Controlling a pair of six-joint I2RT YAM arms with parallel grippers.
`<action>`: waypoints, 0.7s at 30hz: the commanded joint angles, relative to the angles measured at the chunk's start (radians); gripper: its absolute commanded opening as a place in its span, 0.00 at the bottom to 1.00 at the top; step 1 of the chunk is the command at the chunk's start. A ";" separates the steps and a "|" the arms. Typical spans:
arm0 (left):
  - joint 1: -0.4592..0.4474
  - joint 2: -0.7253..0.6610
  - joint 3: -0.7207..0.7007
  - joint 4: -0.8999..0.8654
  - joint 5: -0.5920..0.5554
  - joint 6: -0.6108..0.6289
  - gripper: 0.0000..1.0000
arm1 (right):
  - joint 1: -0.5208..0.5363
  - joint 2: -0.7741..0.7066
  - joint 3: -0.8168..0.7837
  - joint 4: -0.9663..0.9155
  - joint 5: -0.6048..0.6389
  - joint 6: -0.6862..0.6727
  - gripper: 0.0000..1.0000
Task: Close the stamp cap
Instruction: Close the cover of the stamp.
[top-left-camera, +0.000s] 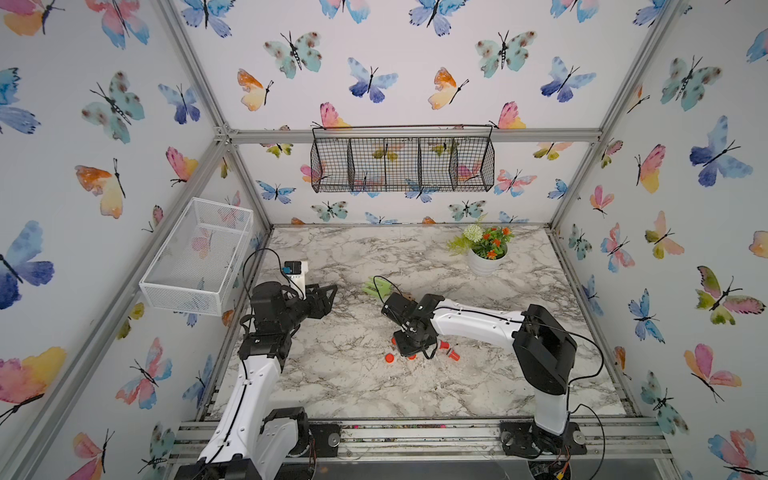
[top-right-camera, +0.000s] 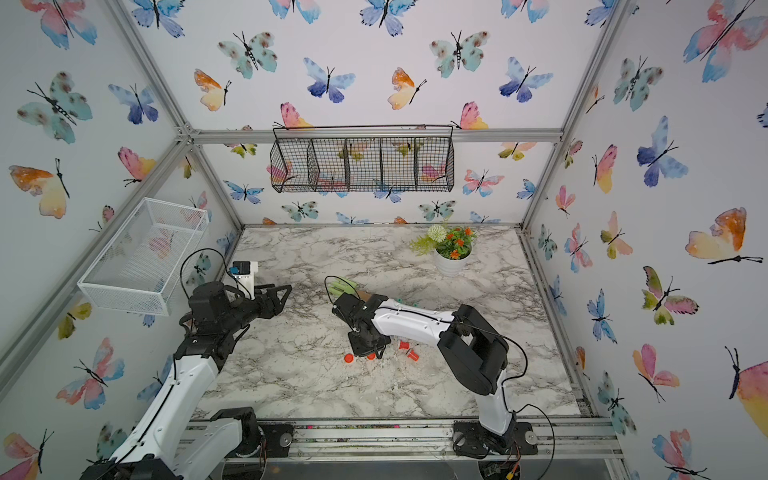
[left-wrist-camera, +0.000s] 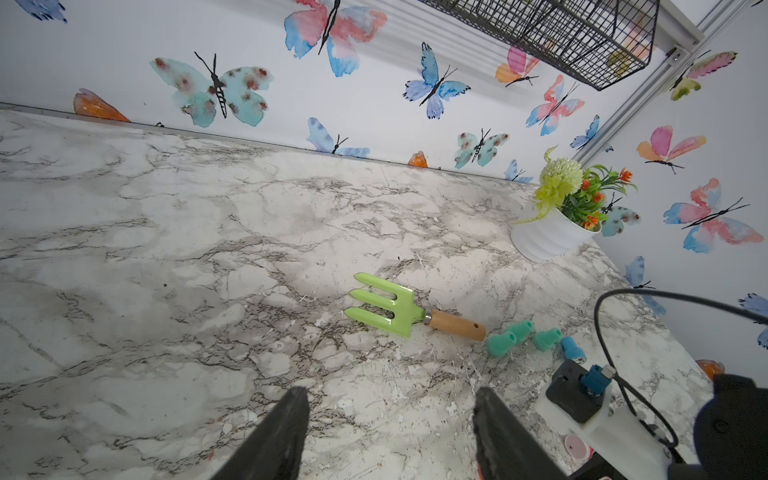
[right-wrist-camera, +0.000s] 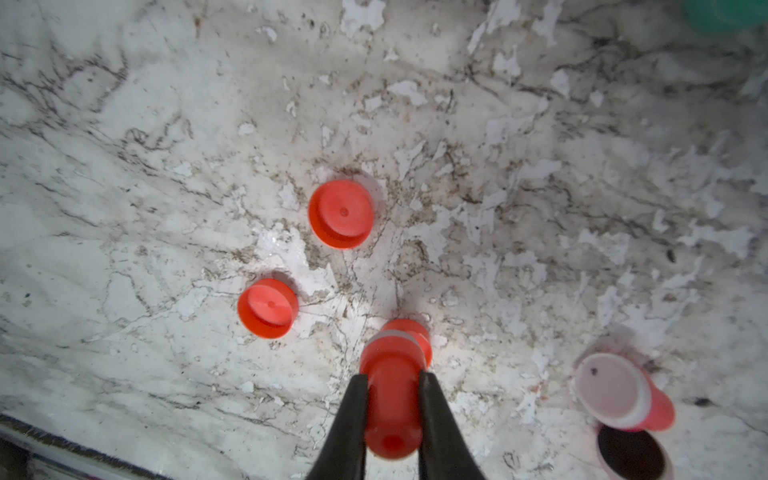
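Right wrist view: the right gripper (right-wrist-camera: 394, 378) pinches the narrow neck of a smooth orange plastic stamp (right-wrist-camera: 397, 345) beside two round orange caps (right-wrist-camera: 341, 214) (right-wrist-camera: 268, 307) on the chipped marble-patterned tabletop (right-wrist-camera: 582, 166). In both top views they lie just below frame centre. The left gripper (top-left-camera: 330, 301), mid-left, gapes empty.

This is a robotics test cell dressed to look homely. A bare aluminium-profile frame (top-left-camera: 540, 135) boxes in the space, and its flat white wall panels papered with watercolour butterflies (top-left-camera: 415, 62) close every side. The base is a marble-patterned tabletop (top-left-camera: 374, 386). Along the lower edge of the frame, a metal mounting rail (top-left-camera: 415, 440) carries the white-and-black left robot arm (top-left-camera: 249, 390) and right robot arm (top-left-camera: 473, 322). A black wire basket (top-left-camera: 402, 164) hangs at upper centre and a white mesh basket (top-left-camera: 195, 257) at left. A white pot of artificial flowers (top-left-camera: 484, 262) stands at the tabletop's upper right.
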 joint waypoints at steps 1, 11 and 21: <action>0.006 -0.014 0.013 0.012 0.024 -0.002 0.65 | 0.008 0.003 -0.014 -0.024 0.000 -0.004 0.18; 0.006 -0.011 0.013 0.012 0.025 -0.002 0.65 | 0.009 0.004 -0.033 -0.014 0.007 -0.004 0.18; 0.006 -0.008 0.013 0.012 0.025 -0.001 0.65 | 0.010 0.007 -0.046 -0.011 0.010 -0.006 0.18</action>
